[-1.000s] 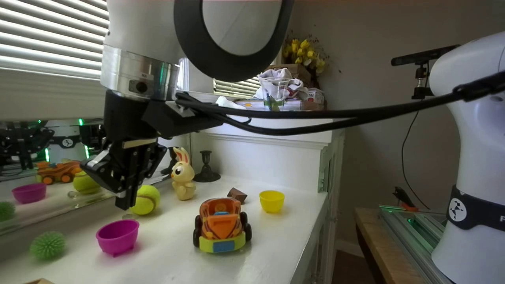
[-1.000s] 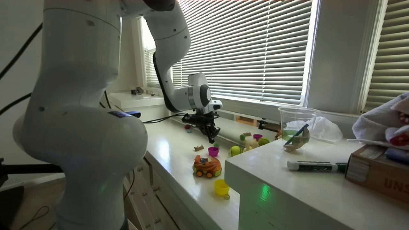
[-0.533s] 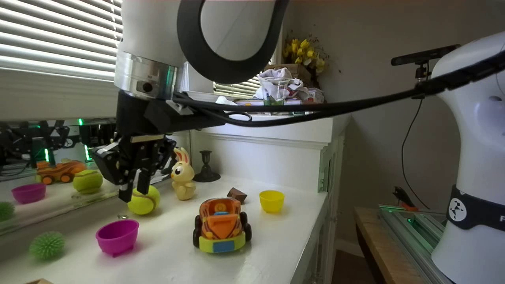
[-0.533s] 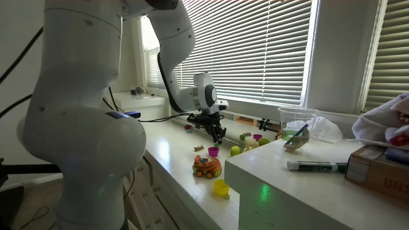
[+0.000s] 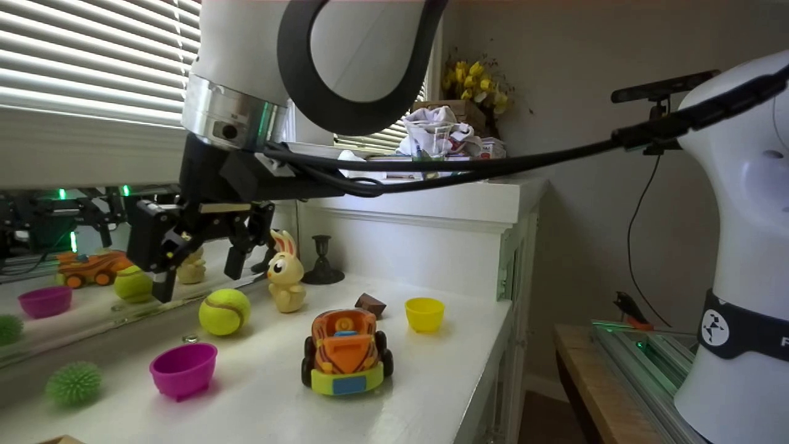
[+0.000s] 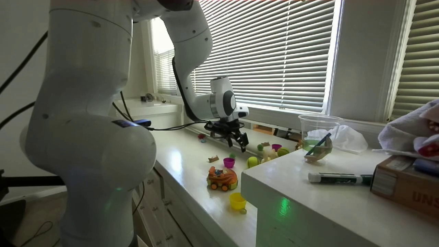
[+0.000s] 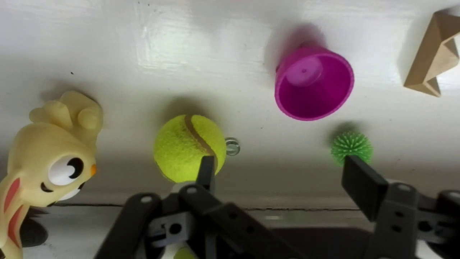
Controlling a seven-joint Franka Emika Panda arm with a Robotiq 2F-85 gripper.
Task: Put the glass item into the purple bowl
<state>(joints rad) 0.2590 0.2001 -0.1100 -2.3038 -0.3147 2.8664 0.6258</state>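
A small clear glass item (image 7: 233, 147) lies on the white surface beside the tennis ball, and whether they touch I cannot tell. It shows in an exterior view as a tiny shiny glass item (image 5: 190, 338) behind the purple bowl (image 5: 183, 370). The purple bowl (image 7: 316, 84) appears upper right of the glass item in the wrist view, with nothing visible inside. My gripper (image 5: 198, 282) hangs above the surface, jaws wide apart and nothing between them. In the wrist view the gripper (image 7: 279, 159) has one fingertip over the tennis ball and the other over the green spiky ball.
Around the glass item are a tennis ball (image 5: 225, 312), a green spiky ball (image 7: 351, 146) and a rabbit figure (image 5: 286, 277). An orange toy car (image 5: 346, 351), a yellow bowl (image 5: 425, 314) and a brown block (image 5: 370, 305) stand farther off. A reflective panel (image 5: 92, 320) runs along the back.
My gripper has gone from shut to wide open and risen a little. It has also shifted rightward in one exterior view. The bowl and toys have stayed put.
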